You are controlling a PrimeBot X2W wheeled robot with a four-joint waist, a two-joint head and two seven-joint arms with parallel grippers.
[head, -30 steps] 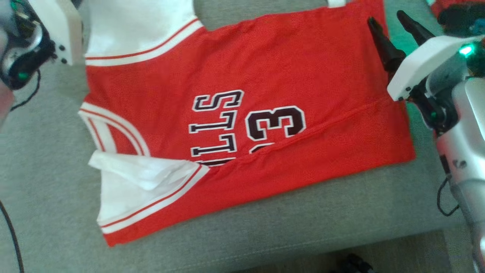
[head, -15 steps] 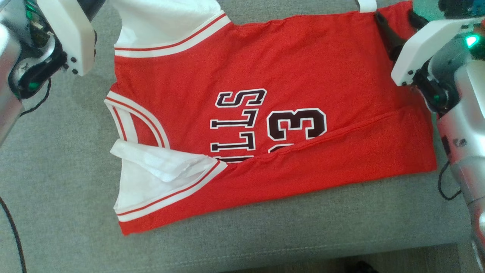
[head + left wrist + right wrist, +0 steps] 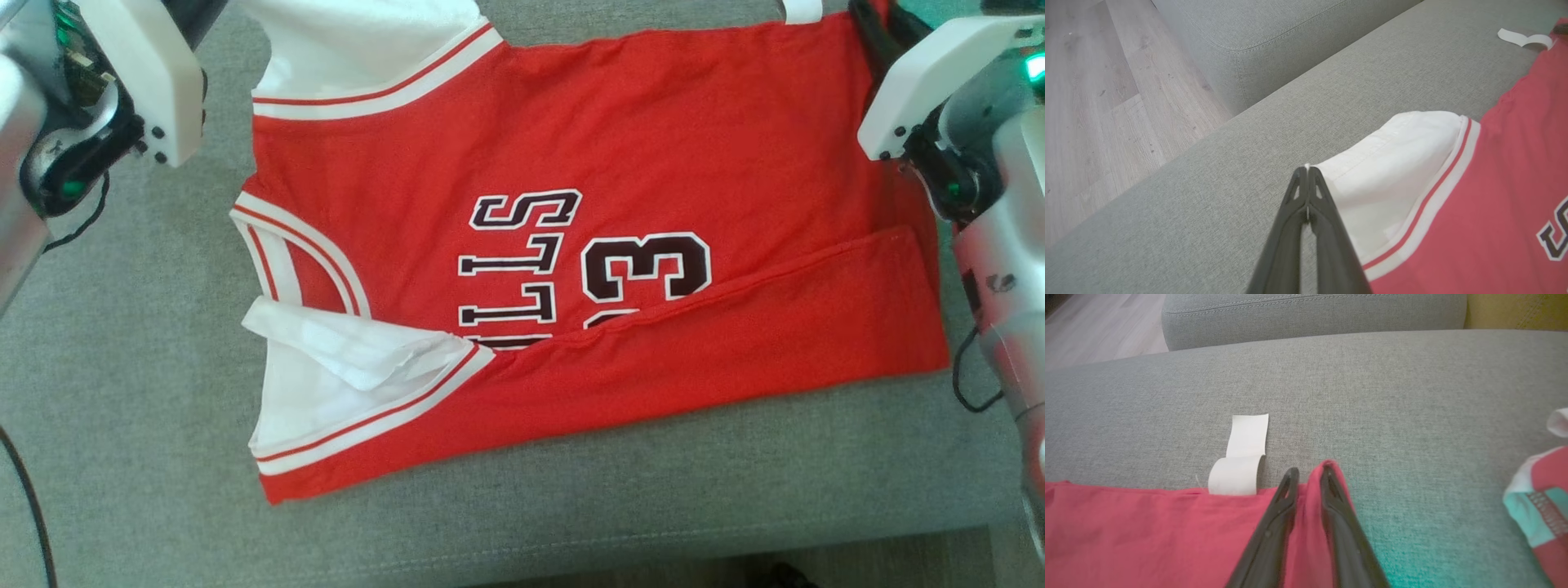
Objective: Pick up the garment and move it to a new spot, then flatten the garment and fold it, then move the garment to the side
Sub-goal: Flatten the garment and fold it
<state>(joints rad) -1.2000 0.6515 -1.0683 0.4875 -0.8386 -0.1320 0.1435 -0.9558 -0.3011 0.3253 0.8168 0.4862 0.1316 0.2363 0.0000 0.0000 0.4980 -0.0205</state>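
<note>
A red basketball jersey (image 3: 620, 155) with white sleeves and dark lettering lies spread on a grey cushion (image 3: 122, 425). Its near long edge is folded over the print as a flap (image 3: 735, 343). In the left wrist view my left gripper (image 3: 1307, 169) is shut on the edge of the far white sleeve (image 3: 1392, 163). In the right wrist view my right gripper (image 3: 1309, 472) is closing on the jersey's far hem corner (image 3: 1306, 514), red cloth bunched between its fingers. In the head view, the right gripper's fingers (image 3: 872, 34) stand at the jersey's top right corner.
A white label (image 3: 1241, 465) curls out from the far hem. Another red and teal garment (image 3: 1535, 498) lies to the right on the cushion. A grey back cushion (image 3: 1310, 310) runs behind. Wooden floor (image 3: 1094, 102) lies past the left end. A cable (image 3: 967, 384) hangs by my right arm.
The head camera has shifted, sliding the whole picture right. My right gripper's fingers, spread apart over the hem a second ago, have moved to the far corner and are closing on it.
</note>
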